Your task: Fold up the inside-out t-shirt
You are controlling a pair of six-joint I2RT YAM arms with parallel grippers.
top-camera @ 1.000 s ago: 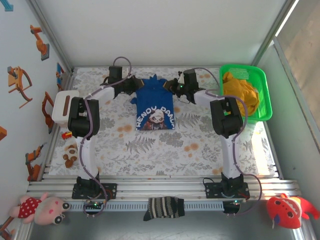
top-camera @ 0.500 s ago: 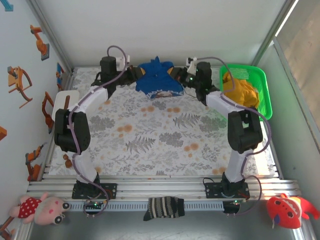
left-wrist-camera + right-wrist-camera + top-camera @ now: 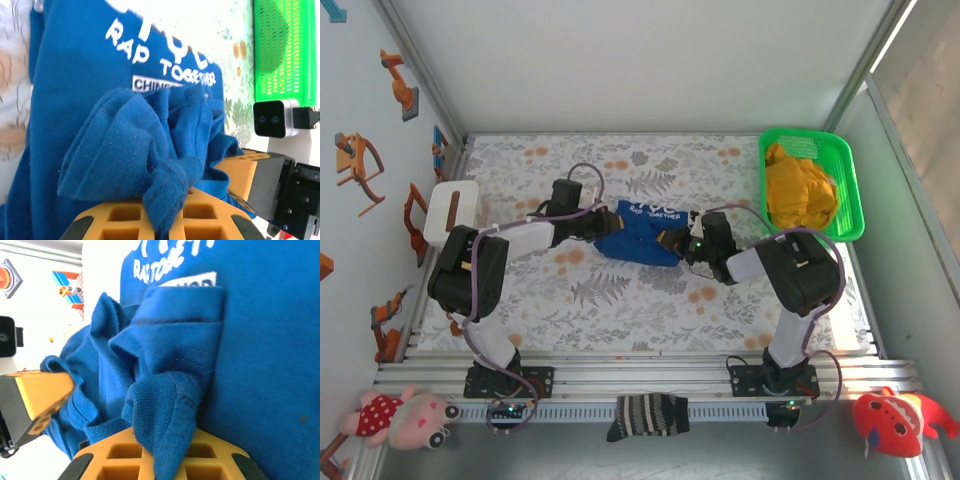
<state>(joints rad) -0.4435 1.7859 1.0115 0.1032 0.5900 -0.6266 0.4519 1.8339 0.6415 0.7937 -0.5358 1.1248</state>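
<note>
The royal-blue inside-out t-shirt (image 3: 642, 232) lies bunched in the middle of the table, its white lettering facing up. My left gripper (image 3: 592, 228) is shut on the shirt's left edge. My right gripper (image 3: 673, 243) is shut on its right edge. In the left wrist view a thick fold of the blue t-shirt (image 3: 125, 125) is pinched between the orange fingers of the left gripper (image 3: 167, 217). The right gripper's orange fingers (image 3: 245, 172) sit close by. In the right wrist view a ribbed hem of the t-shirt (image 3: 250, 340) is clamped in the right gripper (image 3: 167, 457).
A green basket (image 3: 847, 165) holding a mustard-yellow garment (image 3: 800, 188) stands at the back right. At the left edge sits a white box (image 3: 448, 215), with small brown items (image 3: 460, 318) nearer me. A dark striped sock (image 3: 648, 415) lies on the front rail between two plush toys.
Both grippers have pulled back from the far edge to mid-table and come down. The shirt, held up at the back before, now lies bunched on the table with its lettering up.
</note>
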